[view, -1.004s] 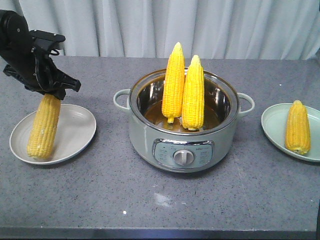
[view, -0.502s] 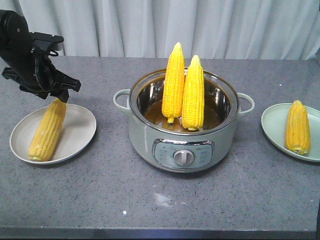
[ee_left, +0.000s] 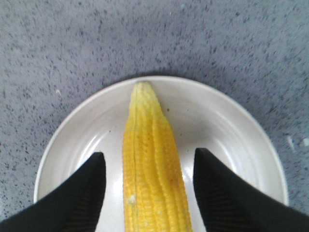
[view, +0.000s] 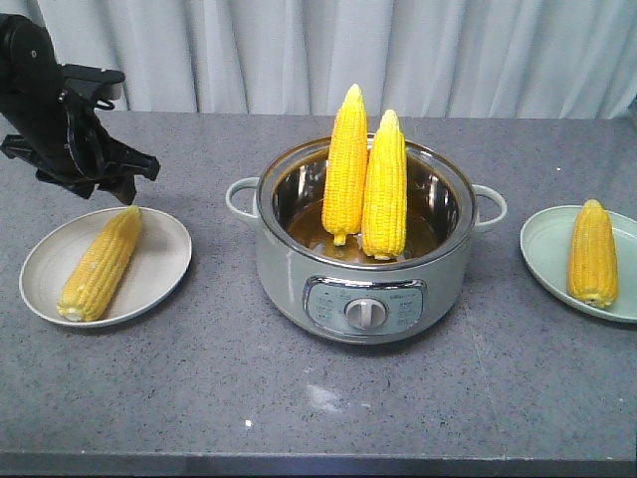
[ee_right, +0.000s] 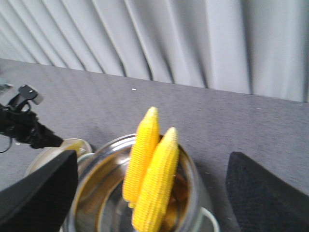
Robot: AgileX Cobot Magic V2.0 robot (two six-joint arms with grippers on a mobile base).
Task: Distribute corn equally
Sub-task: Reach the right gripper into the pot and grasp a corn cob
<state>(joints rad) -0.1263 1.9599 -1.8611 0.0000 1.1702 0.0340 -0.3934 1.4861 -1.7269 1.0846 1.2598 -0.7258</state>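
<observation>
1. The plated cob is lying flat on the white plate at the left of the tabletop, with its tip pointing far.
2. The left claw is hovering just above it, fingers spread to either side and touching nothing.
3. Judgement: the release is finishing. The claw should be rising straight up, fully spread, so that neither finger is nudging the cob into a roll.
4. Two upright cobs are standing side by side in the pot at centre. The right-hand cob is lying on the green plate. Each plate is wanting one more.
5. The left arm is reaching in from the far left, wrist angled down over the plate's far edge.
6. The right claw is held spread and empty, off to the side of the pot.
</observation>
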